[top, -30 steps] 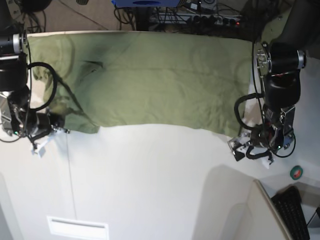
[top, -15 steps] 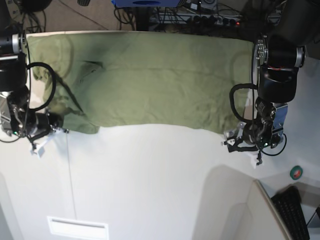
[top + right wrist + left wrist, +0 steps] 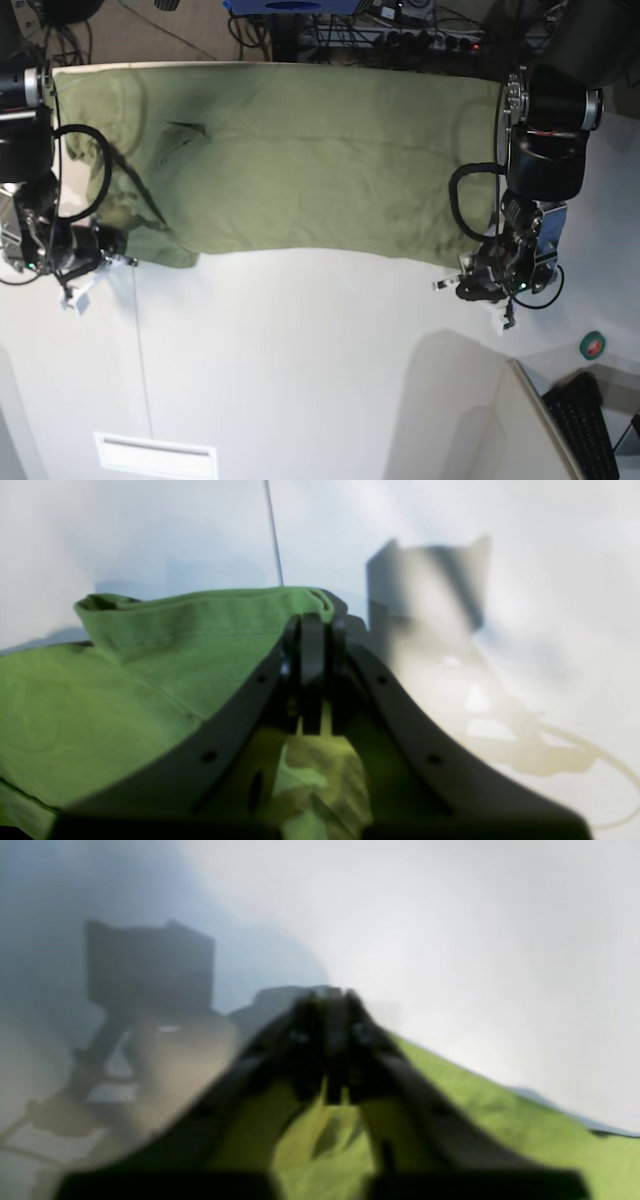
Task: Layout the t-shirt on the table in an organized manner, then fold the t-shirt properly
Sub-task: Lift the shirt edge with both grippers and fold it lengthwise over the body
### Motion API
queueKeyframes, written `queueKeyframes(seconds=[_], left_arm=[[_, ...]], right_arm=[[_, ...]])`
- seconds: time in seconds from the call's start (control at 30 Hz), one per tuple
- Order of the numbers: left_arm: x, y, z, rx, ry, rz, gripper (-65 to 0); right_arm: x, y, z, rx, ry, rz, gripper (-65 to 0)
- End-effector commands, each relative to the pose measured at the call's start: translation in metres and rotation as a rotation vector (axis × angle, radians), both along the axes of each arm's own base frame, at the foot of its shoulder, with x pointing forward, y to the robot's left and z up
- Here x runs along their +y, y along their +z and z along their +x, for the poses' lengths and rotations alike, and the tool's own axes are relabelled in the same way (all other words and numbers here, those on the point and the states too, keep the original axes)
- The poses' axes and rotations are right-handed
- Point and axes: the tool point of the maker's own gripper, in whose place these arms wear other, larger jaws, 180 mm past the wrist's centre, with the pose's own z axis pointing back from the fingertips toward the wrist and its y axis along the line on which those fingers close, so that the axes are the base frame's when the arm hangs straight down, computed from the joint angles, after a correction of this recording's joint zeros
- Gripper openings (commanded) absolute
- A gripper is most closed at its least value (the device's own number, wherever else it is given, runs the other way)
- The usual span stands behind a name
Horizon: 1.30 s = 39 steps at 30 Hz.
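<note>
Your t-shirt (image 3: 290,160) lies spread wide across the far part of the surface (image 3: 300,370), its far edge running along the surface's far edge and its near hem crossing the middle in a shallow curve. The cloth is mostly flat, with soft creases and a small dark pucker toward the far left.

Your right hand (image 3: 312,630) sits at the near-left corner of the cloth, low against the surface. In the right wrist view its jaws are pressed together with a rolled, stitched edge of the green fabric (image 3: 150,645) lying against them and more cloth bunched under the hand; it looks clamped on the t-shirt's hem. The thin dark seam line (image 3: 274,535) runs away from just beyond the fingertips.

Your left hand (image 3: 478,287) is at the near-right corner of the cloth. The left wrist view is badly blurred; the jaws appear drawn together over green fabric (image 3: 500,1120), but you cannot tell whether any cloth is caught between them.

A small white label (image 3: 155,455) sits near the surface's near-left edge.
</note>
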Motion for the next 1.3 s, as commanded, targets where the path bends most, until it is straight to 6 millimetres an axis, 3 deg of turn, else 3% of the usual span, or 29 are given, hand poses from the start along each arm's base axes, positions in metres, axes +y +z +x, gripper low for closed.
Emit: queueKeyframes(seconds=[0.0,0.1,0.17,0.3,0.53,0.7,1.07,1.27], left_arm=[[-0.009,-0.005,-0.008,0.050,-0.011,-0.032,-65.0],[-0.008,0.000,-0.003,0.032,-0.006,-0.035,-65.0],[-0.011,0.017,0.013,-0.031,-0.024,-0.030,-65.0],[-0.018,0.054,0.039,-0.148,-0.065,-0.018,-65.0],[-0.014,0.063,0.044,-0.159,-0.045,-0.031,-65.0],[0.002,0.091,0.055,-0.247,0.035,-0.068,-65.0],[-0.003,0.089,0.043,-0.229,0.012,-0.068,-65.0],[-0.002,0.084,0.028,-0.230,0.005,-0.055,-65.0]], right_arm=[[-0.007,0.014,0.016,-0.043,-0.006,-0.008,-65.0],[-0.007,0.014,0.016,-0.042,-0.005,-0.009,-65.0],[-0.006,0.016,0.019,-0.053,0.001,-0.009,-65.0],[-0.008,0.045,0.041,-0.155,0.037,-0.035,-65.0],[-0.014,0.071,0.056,-0.231,0.061,-0.063,-65.0],[-0.023,0.085,0.062,-0.267,0.071,-0.090,-65.0],[-0.021,0.088,0.064,-0.280,0.078,-0.090,-65.0],[-0.005,0.099,0.050,-0.319,0.137,-0.096,-65.0]])
